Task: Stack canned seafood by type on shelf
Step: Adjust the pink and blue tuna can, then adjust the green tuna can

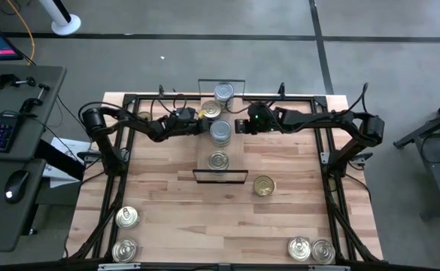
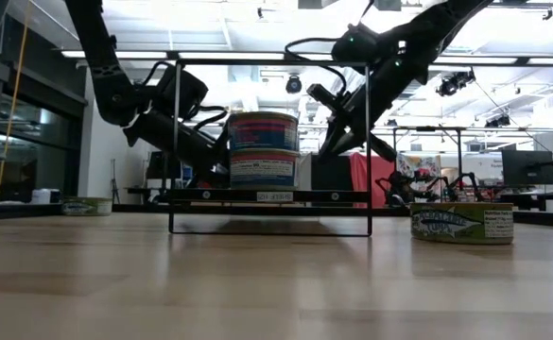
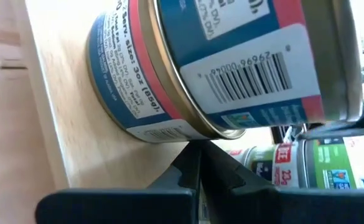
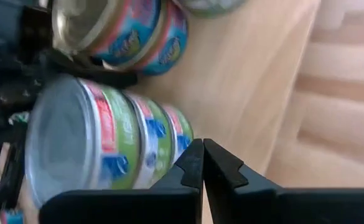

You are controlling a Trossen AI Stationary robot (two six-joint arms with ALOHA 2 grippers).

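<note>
Four groups of tins sat along the shelf (image 1: 220, 143): a silver-topped stack (image 1: 224, 92) at its far end, a gold-topped stack (image 1: 211, 110) just nearer on the left edge, another silver-topped stack (image 1: 220, 132) at the middle, and a stack of two tins towards the near end. One loose gold tin (image 1: 264, 185) lay on the tabletop (image 1: 182, 211) just off the shelf's near right corner. Two more tins (image 1: 127, 217) lay near the table's front-left corner and two (image 1: 311, 249) near its front-right corner. Left gripper (image 1: 202, 121) hung beside the shelf's left edge, fingers pressed together, empty. Right gripper (image 1: 239, 126) hung at the right edge, likewise closed and empty.
</note>
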